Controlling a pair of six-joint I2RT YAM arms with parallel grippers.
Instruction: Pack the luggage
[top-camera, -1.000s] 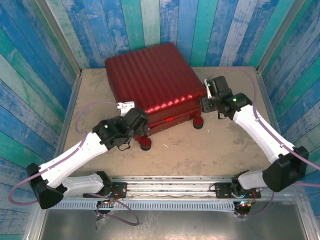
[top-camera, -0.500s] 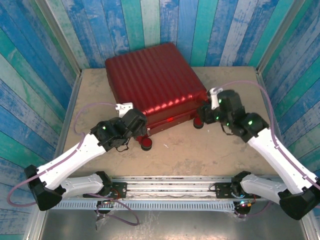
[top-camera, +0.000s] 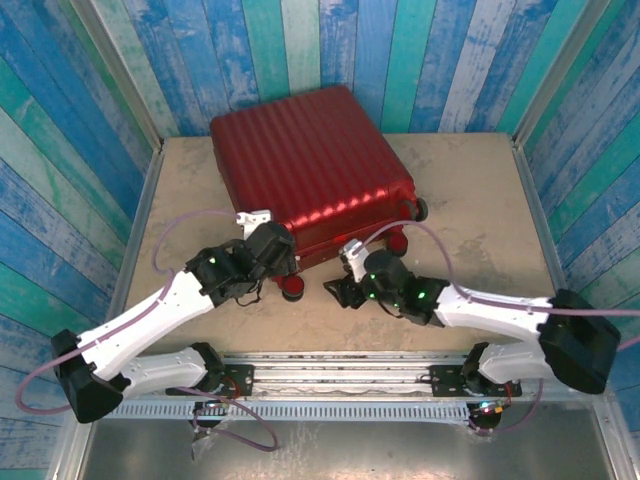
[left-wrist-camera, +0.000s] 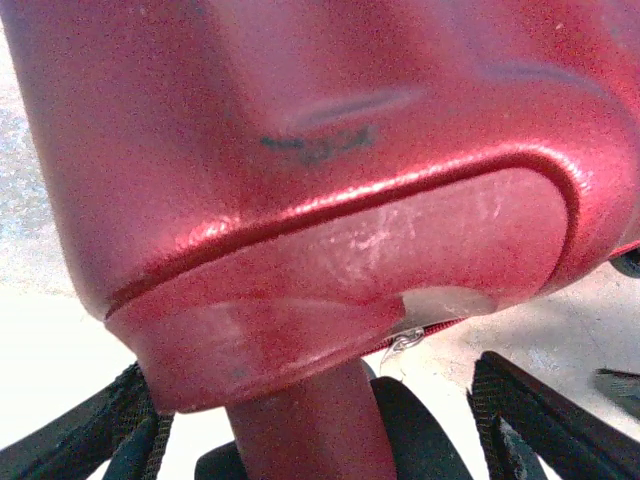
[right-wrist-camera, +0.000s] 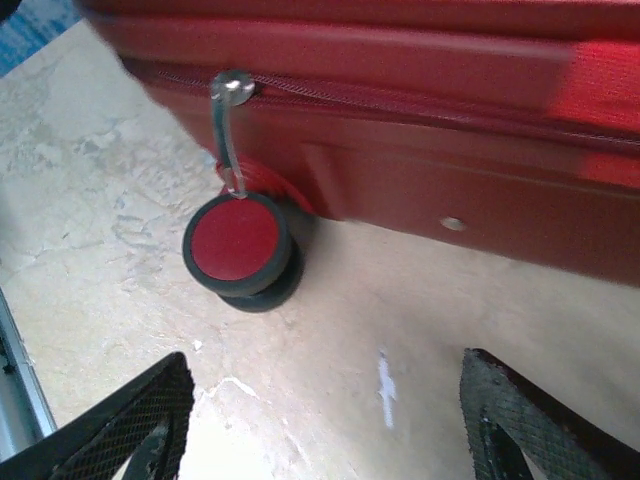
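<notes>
1. The luggage (top-camera: 310, 160) lies flat and shut on the tabletop (top-camera: 460, 260), pushed toward 12 o'clock, with its far edge close to the plank wall (top-camera: 100, 120).
2. The left gripper (top-camera: 278, 250) is parked at the shell's 7 o'clock corner. Its fingers are spread and the corner pokes in between them. I can't tell if the pads actually touch it.
3. The right gripper (top-camera: 338, 290) hovers low at the 6 o'clock edge, spread wide with nothing in it. Straight ahead of it is a wheel (right-wrist-camera: 238, 245), and the zipper pull (right-wrist-camera: 230, 130) dangles right over that.
4. My guess is the step is grabbing that pull. I'd come in above the wheel, pinch the tab itself and drag along the zipper line. The left gripper can brace the corner so the case doesn't skate.
5. There's plenty of bare tabletop from 3 to 5 o'clock. It's tight at 12, and the left arm crowds 7 to 8. The two grippers sit near each other by the wheel, so watch for a clash.
</notes>
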